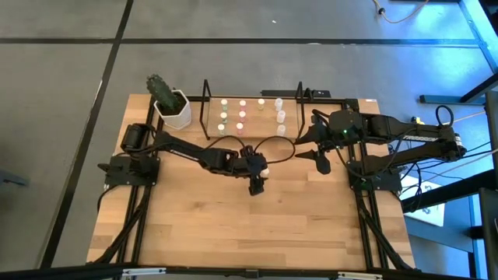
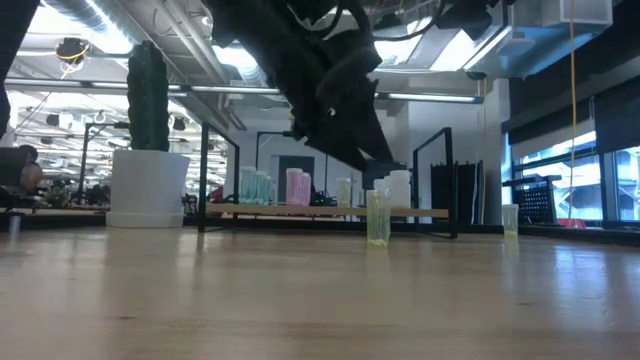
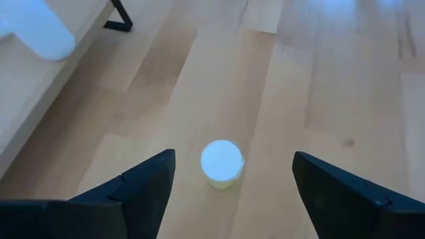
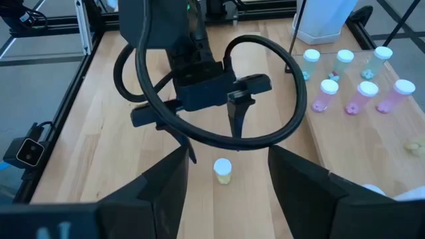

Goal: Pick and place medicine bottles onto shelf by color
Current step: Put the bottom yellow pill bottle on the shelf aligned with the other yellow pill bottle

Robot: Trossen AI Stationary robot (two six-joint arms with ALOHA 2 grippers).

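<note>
A small medicine bottle (image 3: 222,162) with a yellowish body and a white cap stands upright on the table (image 1: 233,225), near its middle; it also shows in the right wrist view (image 4: 222,170) and the low view (image 2: 377,218). My left gripper (image 3: 234,158) hangs open just above it, a finger on either side, touching nothing. Over the table's right side, my right gripper (image 4: 227,151) waits open and empty. The shelf (image 1: 253,117) at the far edge carries green (image 1: 223,117), pink (image 1: 241,115), yellow (image 1: 261,101) and white (image 1: 281,117) bottles standing on its wooden floor.
A white pot with a cactus (image 1: 173,109) stands left of the shelf. In the low view, another yellowish bottle (image 2: 510,220) stands on the table, off to the picture's right. Black rails (image 1: 136,225) run along both table sides. The near half of the wooden top is bare.
</note>
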